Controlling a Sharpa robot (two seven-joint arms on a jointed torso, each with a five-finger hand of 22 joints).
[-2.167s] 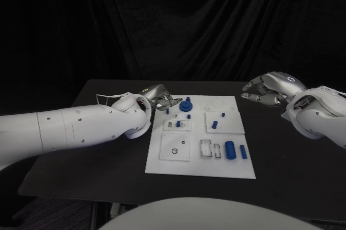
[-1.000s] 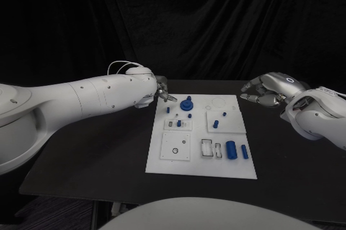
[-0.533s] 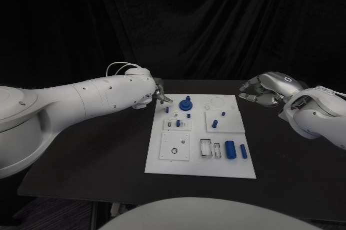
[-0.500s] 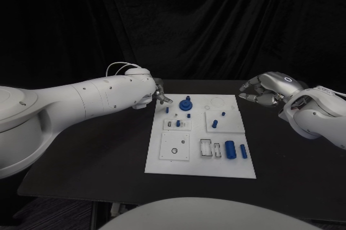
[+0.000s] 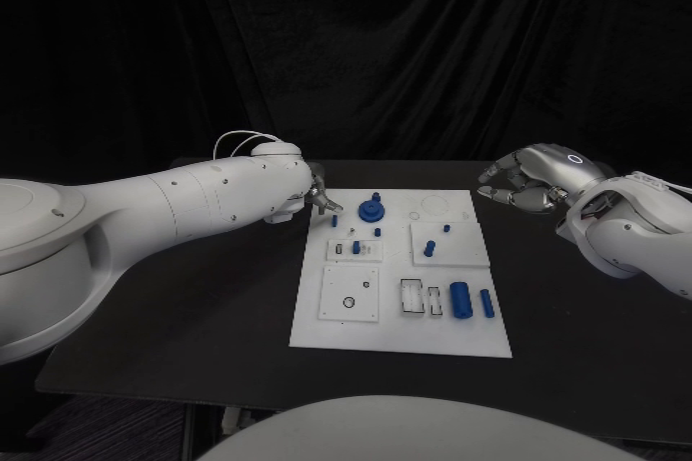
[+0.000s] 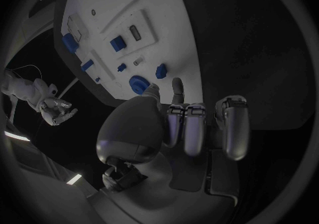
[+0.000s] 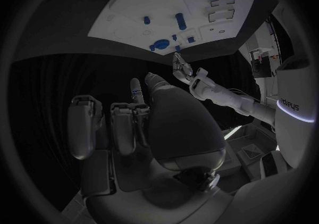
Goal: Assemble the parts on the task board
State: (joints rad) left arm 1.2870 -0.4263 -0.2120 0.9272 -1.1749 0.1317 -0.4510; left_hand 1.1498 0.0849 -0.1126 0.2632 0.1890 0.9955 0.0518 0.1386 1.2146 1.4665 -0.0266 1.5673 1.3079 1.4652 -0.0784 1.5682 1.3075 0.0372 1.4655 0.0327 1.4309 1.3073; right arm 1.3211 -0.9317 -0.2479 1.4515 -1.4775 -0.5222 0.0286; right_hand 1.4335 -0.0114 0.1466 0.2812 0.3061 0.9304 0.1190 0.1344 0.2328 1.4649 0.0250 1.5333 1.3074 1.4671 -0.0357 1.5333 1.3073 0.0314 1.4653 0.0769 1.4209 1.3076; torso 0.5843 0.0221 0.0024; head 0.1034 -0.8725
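Hovering at the far-left corner of the white rectangular task board [image 5: 402,273], the left hand [image 5: 316,194] — fingers loosely apart, empty — is nearest the small blue peg [image 5: 335,221]; the right hand [image 5: 528,184] is curled, empty, beyond the far-right corner.

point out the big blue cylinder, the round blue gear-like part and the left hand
big blue cylinder [image 5: 460,299], head view, middle of its side
round blue gear-like part [image 5: 372,213], head view, its disc
left hand [image 5: 316,197], head view, the fingers beside the white task board [image 5: 404,341], near edge
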